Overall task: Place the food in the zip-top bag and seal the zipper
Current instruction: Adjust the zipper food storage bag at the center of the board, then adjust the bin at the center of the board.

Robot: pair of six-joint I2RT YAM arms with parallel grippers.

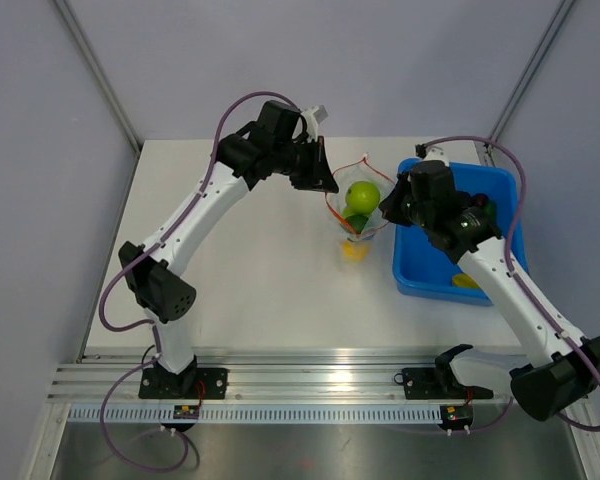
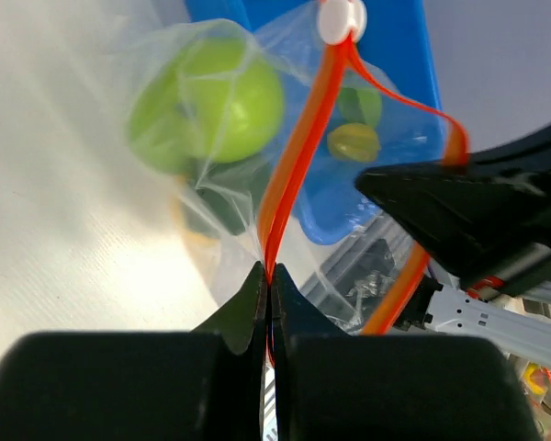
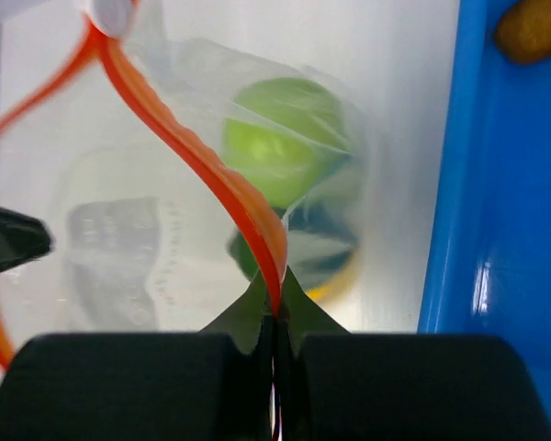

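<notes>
Both grippers are clamped on the zipper (image 2: 298,138) of the bag (image 1: 358,208), one on each lip. The left gripper (image 2: 268,276) has its jaws pinched tight on the orange strip at one side. The right gripper (image 3: 274,296) is closed on the opposite strip in the same way.

The bag is held up between them over the table (image 1: 250,260), just beside the blue tray (image 1: 460,168). Its mouth gapes as a loop, and a white slider (image 2: 342,20) sits at the far end where the two strips meet. A green fruit (image 1: 361,193) lies inside with something darker beneath it (what it is I cannot tell). A yellow piece (image 1: 467,282) lies in the tray, so the filling may not be finished.

If closing is the step in hand, the two lips should be brought together squarely. Keep both strips level and lightly taut, so the ridges meet along their whole length and do not cross. Pulling outward looks risky. Each grip is only a fingertip pinch on a thin strip, and the weight of the fruit could drag the plastic free. Letting the bottom of the bag rest on the table would take that load off. Once the lips lie flat together, the seal would best be worked from the slider's end toward the grippers.
</notes>
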